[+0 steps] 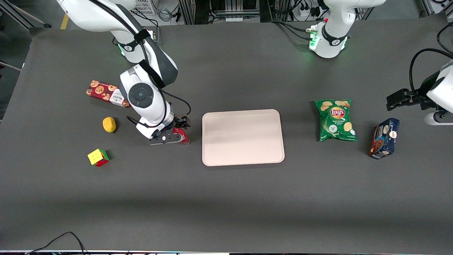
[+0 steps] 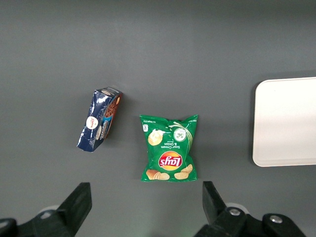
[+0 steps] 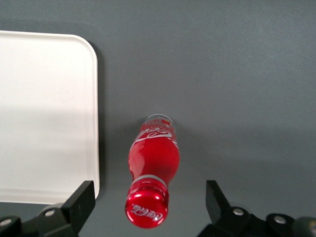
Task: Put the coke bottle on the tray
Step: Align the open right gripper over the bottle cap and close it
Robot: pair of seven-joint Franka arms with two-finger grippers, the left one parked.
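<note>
The coke bottle (image 1: 183,136) is small and red with a red cap and white script. It stands upright on the dark table just beside the pale beige-pink tray (image 1: 242,136), toward the working arm's end. My right gripper (image 1: 176,135) hangs directly over the bottle. In the right wrist view the gripper (image 3: 149,205) is open, with the bottle (image 3: 152,168) and its cap between the two spread fingers (image 3: 81,200), untouched by either. The tray's rounded corner (image 3: 59,98) lies close beside the bottle.
Toward the working arm's end lie a red cookie box (image 1: 107,93), a yellow sponge-like lump (image 1: 109,124) and a colour cube (image 1: 98,157). Toward the parked arm's end lie a green chips bag (image 1: 335,119) and a dark blue cookie box (image 1: 384,137).
</note>
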